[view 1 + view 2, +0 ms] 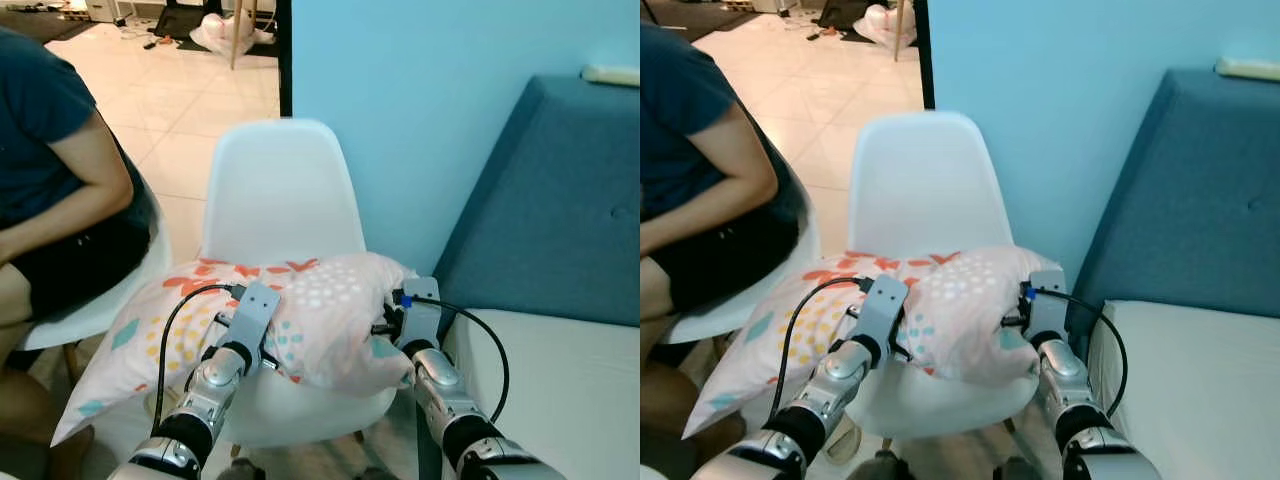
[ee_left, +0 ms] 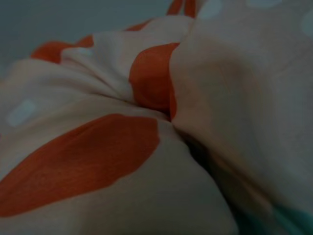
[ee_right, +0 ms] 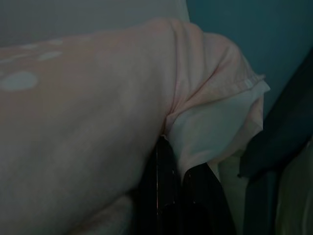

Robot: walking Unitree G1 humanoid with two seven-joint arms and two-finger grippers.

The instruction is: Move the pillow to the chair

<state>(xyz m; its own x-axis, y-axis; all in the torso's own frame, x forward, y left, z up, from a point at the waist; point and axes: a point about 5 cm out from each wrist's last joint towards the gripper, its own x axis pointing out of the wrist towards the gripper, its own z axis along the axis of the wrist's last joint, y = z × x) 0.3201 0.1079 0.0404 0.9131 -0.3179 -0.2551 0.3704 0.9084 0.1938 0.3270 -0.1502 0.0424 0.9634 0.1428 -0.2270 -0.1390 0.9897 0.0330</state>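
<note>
The pillow (image 1: 325,305), pale pink with orange, yellow and teal shapes, is held above the seat of the white shell chair (image 1: 280,190). Its left end droops past the seat's left edge. My left gripper (image 1: 254,312) is pushed into the pillow's front edge, and in the left wrist view the fabric (image 2: 161,112) bunches into a tight fold close up. My right gripper (image 1: 402,320) holds the pillow's right corner. In the right wrist view its black fingers (image 3: 166,191) are pressed together on the cloth (image 3: 205,122).
A person (image 1: 60,170) sits on a second white chair (image 1: 105,305) close on the left. A blue wall (image 1: 420,90) stands behind the chair. A blue sofa back (image 1: 560,210) and a white cushion (image 1: 570,390) fill the right. Tiled floor (image 1: 170,110) lies beyond.
</note>
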